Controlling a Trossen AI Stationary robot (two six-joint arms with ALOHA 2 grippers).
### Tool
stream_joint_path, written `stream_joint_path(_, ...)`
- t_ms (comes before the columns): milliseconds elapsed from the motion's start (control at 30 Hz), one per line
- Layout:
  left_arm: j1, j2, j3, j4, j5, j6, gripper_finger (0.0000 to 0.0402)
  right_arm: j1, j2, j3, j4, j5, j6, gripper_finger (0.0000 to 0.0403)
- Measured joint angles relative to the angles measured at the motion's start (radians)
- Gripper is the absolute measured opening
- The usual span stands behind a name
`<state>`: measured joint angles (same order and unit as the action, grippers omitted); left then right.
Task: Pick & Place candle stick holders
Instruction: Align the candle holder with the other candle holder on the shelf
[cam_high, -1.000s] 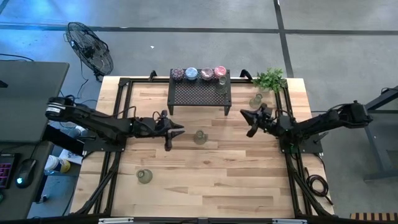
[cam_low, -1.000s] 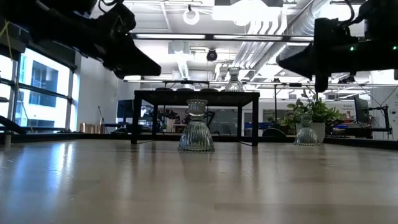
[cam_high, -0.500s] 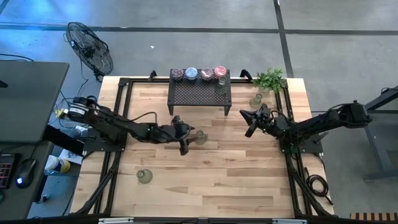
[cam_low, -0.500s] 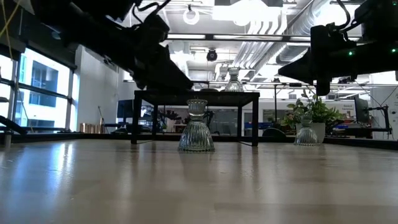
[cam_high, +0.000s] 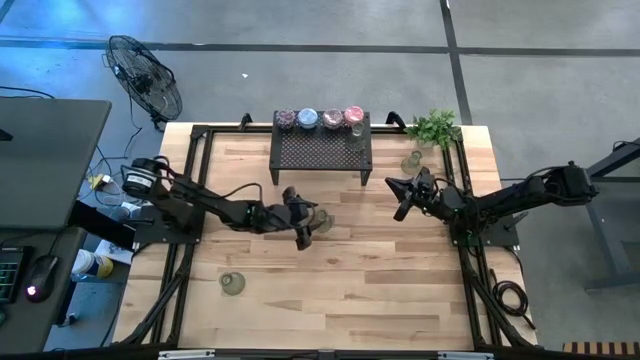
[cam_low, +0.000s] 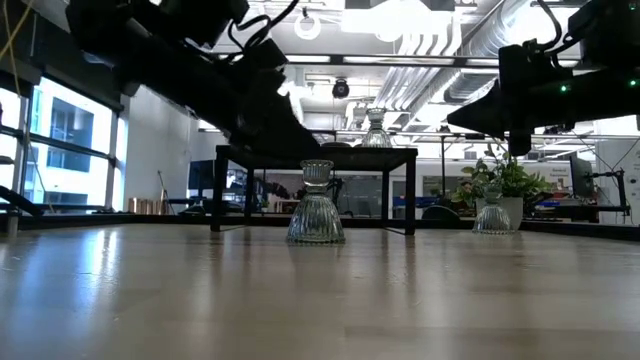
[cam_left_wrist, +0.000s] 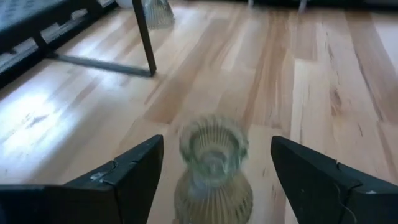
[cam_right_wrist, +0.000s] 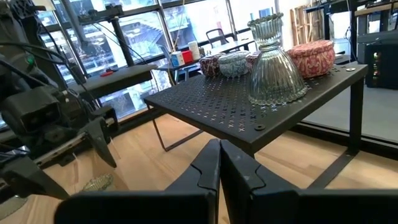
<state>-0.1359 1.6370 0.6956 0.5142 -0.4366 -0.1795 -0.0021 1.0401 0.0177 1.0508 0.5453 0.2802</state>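
fingers of your left gripper (cam_left_wrist: 211, 180) spread either side of the clear holder (cam_left_wrist: 213, 167); right gripper (cam_right_wrist: 219, 163) pressed together, waiting beside the rack (cam_high: 321, 150).

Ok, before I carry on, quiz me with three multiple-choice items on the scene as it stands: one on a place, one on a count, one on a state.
1. Where is the left tool?
A. Over the rack top
B. Around the ribbed glass holder at mid-table
C. By the plant

2. How many round lidded cups stand in a row at the back of the black mesh rack?
A. Four
B. One
C. Seven

3. How do the right tool's fingers stand?
A. Spread wide
B. Clamped on a holder
C. Shut, holding nothing

Key: 1 B, the left wrist view shows its fingers on either side of the ribbed glass holder, apart from it. 2 A, the high view shows four cups on the black mesh rack. 3 C, the right tool has its fingers pressed together with nothing between.
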Motion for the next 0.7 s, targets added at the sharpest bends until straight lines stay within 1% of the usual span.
stream_joint_path(67, 0.011, 0.017, 0.001, 0.039, 0.003, 0.002, 0.0292, 0.000, 0.000, 0.000, 0.000, 0.000, 0.000, 0.0002)
stream_joint_path(167, 0.033, 0.044, 0.000, 0.055, 0.014, 0.002, 0.0292, 0.000, 0.000, 0.000, 0.000, 0.000, 0.000, 0.0001)
stream_joint_path(267, 0.048, 0.051, 0.000, 0.074, 0.081, 0.018, 0.0292, 0.000, 0.000, 0.000, 0.000, 0.001, -0.005, 0.0001)
stream_joint_path(333, 0.053, 0.051, 0.000, 0.083, 0.100, 0.018, 0.0289, 0.000, 0.000, 0.000, 0.000, 0.001, -0.015, 0.0001)
stream_joint_path(433, 0.053, 0.051, 0.000, 0.085, 0.105, 0.033, 0.0270, 0.000, 0.000, 0.000, -0.001, 0.001, -0.018, 0.0001)
stream_joint_path(600, 0.051, 0.051, 0.000, 0.089, 0.104, 0.045, 0.0221, 0.000, 0.000, 0.000, -0.003, 0.001, -0.018, 0.0001)
stream_joint_path(700, 0.051, 0.051, 0.000, 0.089, 0.103, 0.040, 0.0206, 0.000, 0.000, 0.000, -0.003, 0.001, -0.018, 0.0002)
